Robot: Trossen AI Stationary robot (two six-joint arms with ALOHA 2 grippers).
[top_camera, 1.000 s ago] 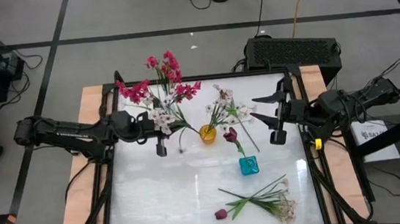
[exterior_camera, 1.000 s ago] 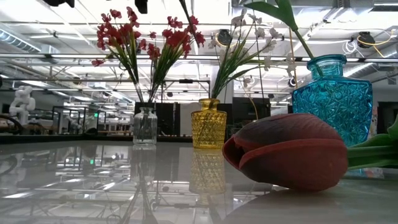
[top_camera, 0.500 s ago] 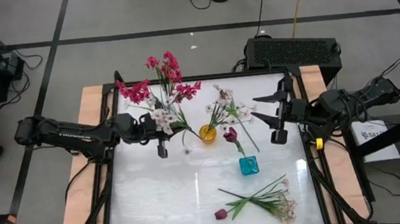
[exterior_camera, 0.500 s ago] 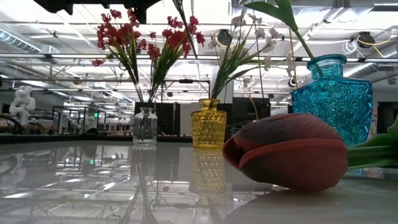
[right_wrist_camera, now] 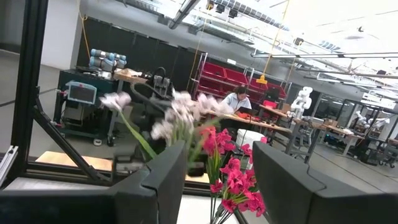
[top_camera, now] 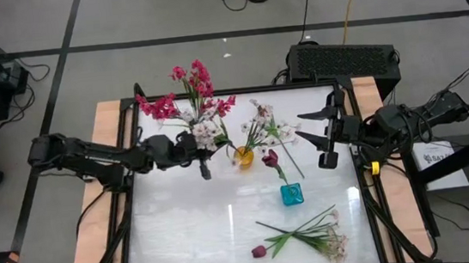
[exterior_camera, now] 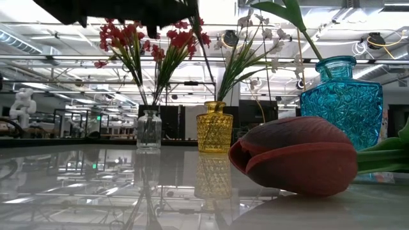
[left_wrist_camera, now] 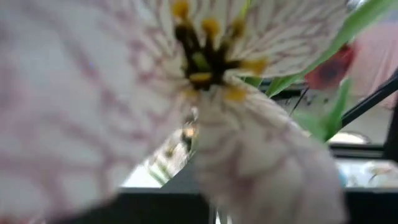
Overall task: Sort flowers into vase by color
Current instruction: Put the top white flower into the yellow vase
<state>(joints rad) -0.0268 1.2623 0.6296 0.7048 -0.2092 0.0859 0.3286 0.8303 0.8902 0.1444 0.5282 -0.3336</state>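
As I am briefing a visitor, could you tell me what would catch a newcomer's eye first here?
Probably the white sprig carried by the left end effector beside the yellow vase, its blossom filling the left wrist view. Next, the dark tulip bud lying on the table's near edge, looming large in the low view.

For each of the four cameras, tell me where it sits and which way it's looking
High: overhead, looking down; both arms, left gripper carrying a white sprig.
Low: table level, facing the room; maroon tulip close, an arm's underside above.
Left wrist: that white blossom fills it.
Right wrist: past its open fingers, toward the pink flowers.
Shared: yellow vase, high and low.
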